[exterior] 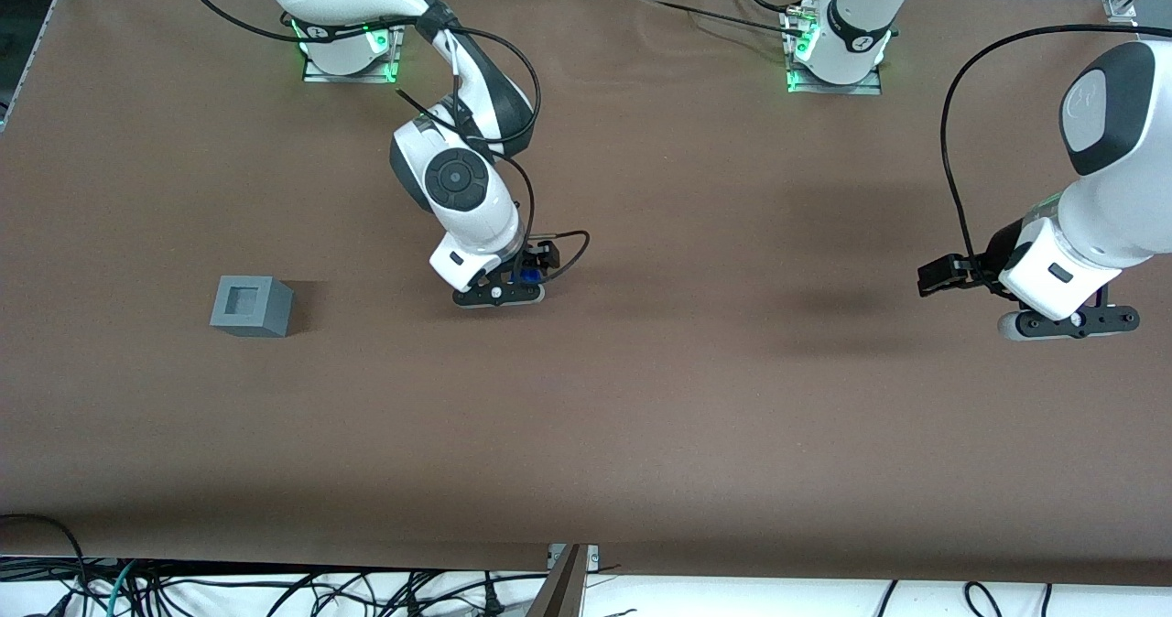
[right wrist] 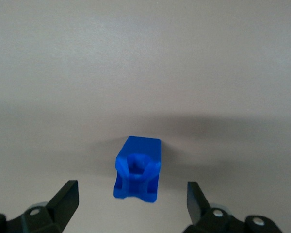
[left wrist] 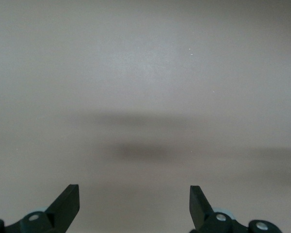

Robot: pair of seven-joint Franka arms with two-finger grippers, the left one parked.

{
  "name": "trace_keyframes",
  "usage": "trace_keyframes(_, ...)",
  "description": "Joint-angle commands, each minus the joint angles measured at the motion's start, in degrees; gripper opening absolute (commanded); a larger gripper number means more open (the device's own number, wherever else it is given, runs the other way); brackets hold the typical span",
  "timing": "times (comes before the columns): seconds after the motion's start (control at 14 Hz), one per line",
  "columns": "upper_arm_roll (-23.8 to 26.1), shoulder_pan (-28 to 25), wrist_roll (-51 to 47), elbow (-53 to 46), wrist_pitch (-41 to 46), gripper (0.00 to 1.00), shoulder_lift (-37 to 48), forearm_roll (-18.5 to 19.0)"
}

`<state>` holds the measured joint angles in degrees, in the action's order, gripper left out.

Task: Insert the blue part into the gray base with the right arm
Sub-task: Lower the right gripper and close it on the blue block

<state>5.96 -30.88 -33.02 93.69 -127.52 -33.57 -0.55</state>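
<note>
Now, end effector (right wrist: 131,204) wide-open over blue part (right wrist: 138,167).

surface: we see a bare, matte grey-brown tabletop (left wrist: 145,73)
shadows: soft dark bands (left wrist: 140,150) across the middle
foreground: two black pointed plastic fingertips (left wrist: 68,201), set wide apart, nothing between them, not touching the tabletop

One blue part (right wrist: 137,168), one gray base (exterior: 251,306), and one open tool (right wrist: 128,200) above the part.
</note>
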Motion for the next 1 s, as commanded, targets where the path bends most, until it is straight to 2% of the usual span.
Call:
trace_keyframes(0.0, 0.2, -0.7, -4.8, -0.5, -1.0, 0.98, -1.7, 2.0)
trace_keyframes(0.21, 0.2, -1.2, -10.2, -1.1, -1.0, 0.98, -3.5, 4.4)
trace_keyframes(0.79, 0.2, -1.7, -11.8, -1.3, -1.8, 0.93, -5.4, 4.7)
trace_keyframes(0.93, 0.2, -1.7, -11.8, -1.3, -1.9, 0.88, -5.5, 4.7)
